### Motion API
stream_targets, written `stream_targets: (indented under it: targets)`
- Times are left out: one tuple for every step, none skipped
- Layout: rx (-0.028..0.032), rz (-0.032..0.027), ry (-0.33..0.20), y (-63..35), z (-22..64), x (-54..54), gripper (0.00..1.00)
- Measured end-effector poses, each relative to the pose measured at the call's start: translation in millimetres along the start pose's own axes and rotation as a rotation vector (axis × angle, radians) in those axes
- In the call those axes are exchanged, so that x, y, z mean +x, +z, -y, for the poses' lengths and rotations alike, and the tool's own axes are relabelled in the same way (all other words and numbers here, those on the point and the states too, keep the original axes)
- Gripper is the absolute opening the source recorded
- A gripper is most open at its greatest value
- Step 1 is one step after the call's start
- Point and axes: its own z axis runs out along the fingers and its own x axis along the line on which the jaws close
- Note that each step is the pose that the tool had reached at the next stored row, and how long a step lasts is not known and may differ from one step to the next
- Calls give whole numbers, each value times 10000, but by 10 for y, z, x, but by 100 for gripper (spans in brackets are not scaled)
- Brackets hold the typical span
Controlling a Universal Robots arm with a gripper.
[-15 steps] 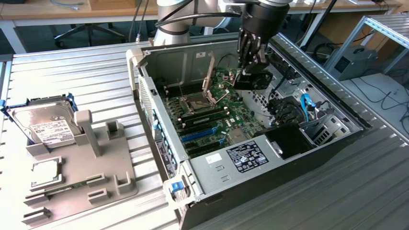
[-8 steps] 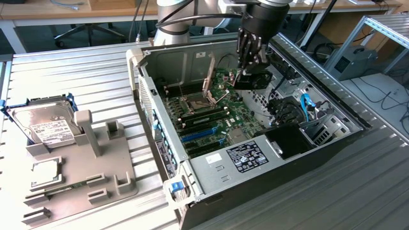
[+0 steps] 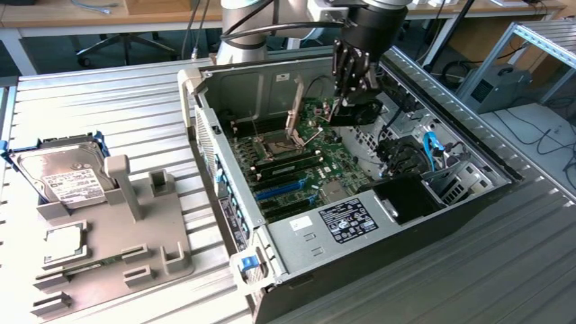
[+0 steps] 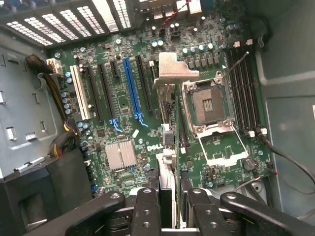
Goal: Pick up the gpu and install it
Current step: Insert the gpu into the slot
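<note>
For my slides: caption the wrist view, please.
Gripper holds the gpu edge-on above the motherboard inside the open computer case.

We are in a robotics lab: a robot arm (image 3: 243,34) reaches over an open computer case (image 3: 468,223) on a ribbed metal table (image 3: 108,101), with wooden desks (image 3: 81,17), an office chair (image 3: 126,44) and loose cables (image 3: 540,138) behind.

Strong light falls on the ribbed counter (image 3: 108,108), brightest at the exterior view's left, where its edge bleaches almost white (the grey tray (image 3: 108,223) stays matte). Inside the computer case (image 3: 261,88) the walls shade the motherboard (image 3: 297,169). In the wrist view the light is even and softer. The gpu (image 4: 167,167) bracket and the heatsink (image 4: 120,155) gleam, while the black fingers (image 4: 146,211) sit in shadow.
</note>
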Motion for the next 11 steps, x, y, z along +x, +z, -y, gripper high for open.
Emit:
stream_targets:
  targets:
    - [-1,1,-63,0,0,0,27]
    - [-2,1,-126,1,0,0,27]
    - [-3,1,-209,1,0,0,27]
    - [-6,1,-440,2,0,0,27]
    - [-11,1,-817,3,0,0,27]
    - [-16,0,-1241,5,0,0,27]
    - [-26,1,-1964,6,0,0,27]
    - [-29,2,-2229,7,0,0,27]
    - [-56,315,-2227,8,-1,14,27]
    - [-57,328,-2227,13,-20,22,27]
    - [-49,301,-2019,43,-49,28,27]
